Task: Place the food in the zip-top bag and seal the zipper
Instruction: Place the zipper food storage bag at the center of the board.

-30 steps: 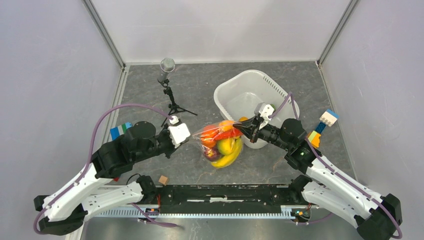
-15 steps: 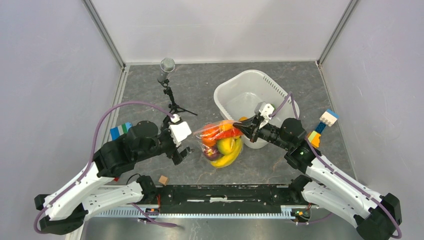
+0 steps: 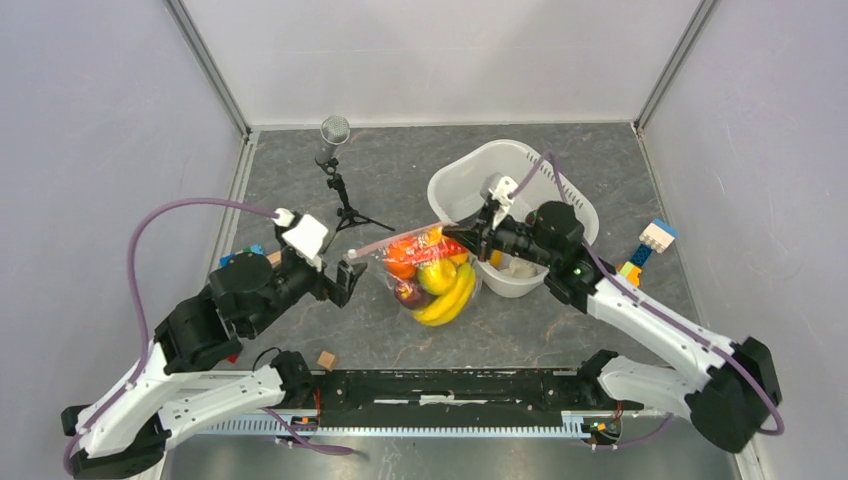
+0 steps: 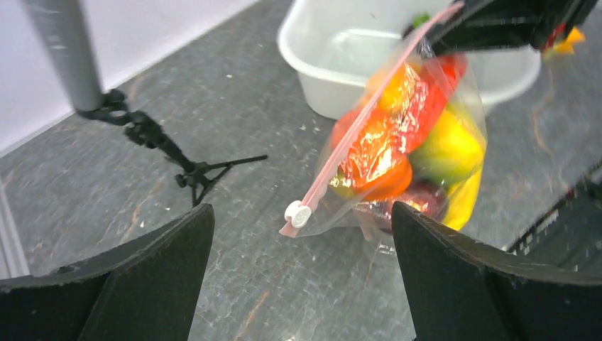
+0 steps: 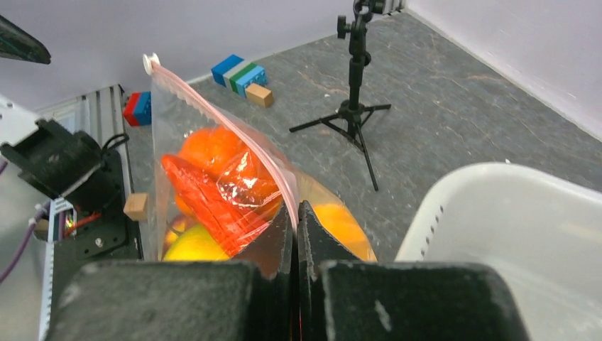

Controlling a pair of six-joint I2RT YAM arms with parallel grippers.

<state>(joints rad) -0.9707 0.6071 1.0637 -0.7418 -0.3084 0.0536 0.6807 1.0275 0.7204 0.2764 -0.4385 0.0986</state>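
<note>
Right gripper [image 3: 466, 233] clamps the zipper [image 3: 395, 242] end, zip-top bag [image 3: 418, 262] of food [image 3: 441, 277] hanging. Left gripper [image 3: 346, 283] gapes empty at nine o'clock. Seal looks done; next, lower and release.

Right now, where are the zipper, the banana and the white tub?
zipper [image 4: 355, 136]: left wrist view, middle of the pink strip.
banana [image 3: 448, 303]: top external view, its curved middle.
white tub [image 4: 316, 82]: left wrist view, its near outer wall.
</note>
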